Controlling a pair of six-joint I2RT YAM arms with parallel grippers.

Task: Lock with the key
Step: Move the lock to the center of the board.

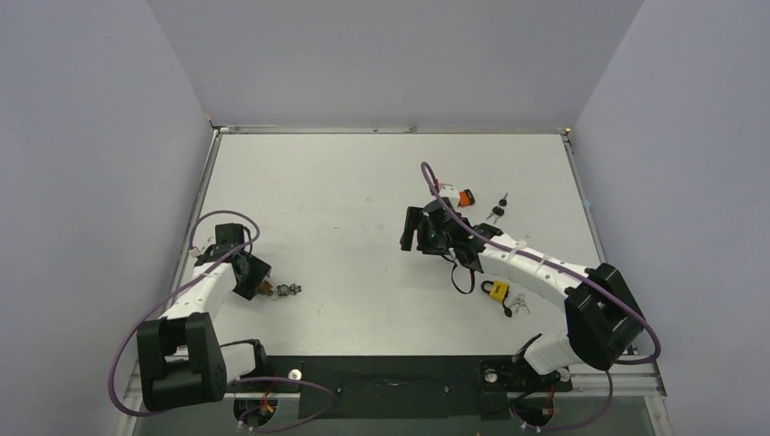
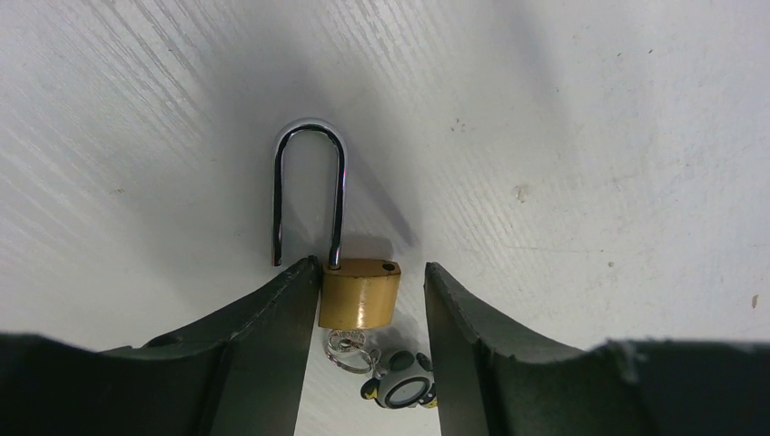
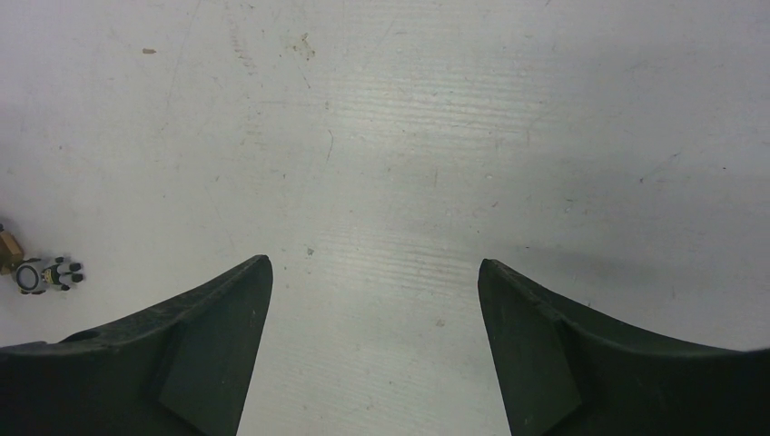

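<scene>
A brass padlock [image 2: 360, 292] lies on the white table with its silver shackle [image 2: 309, 182] swung open, one leg out of the body. A key [image 2: 348, 341] sits in its bottom, with a ring and a small grey-black fob [image 2: 406, 389]. My left gripper [image 2: 372, 266] is open and straddles the lock body: the left finger touches its side, the right finger stands apart. From the top view the lock [image 1: 267, 289] and fob [image 1: 289, 290] lie by the left gripper [image 1: 254, 277]. My right gripper [image 1: 413, 232] is open and empty over bare table [image 3: 374, 262]; the fob [image 3: 41, 274] shows at its far left.
An orange padlock [image 1: 466, 196] and black-headed keys [image 1: 498, 207] lie at the back right. A yellow padlock [image 1: 495, 290] with keys [image 1: 518, 304] lies under the right arm. Walls enclose the table on three sides.
</scene>
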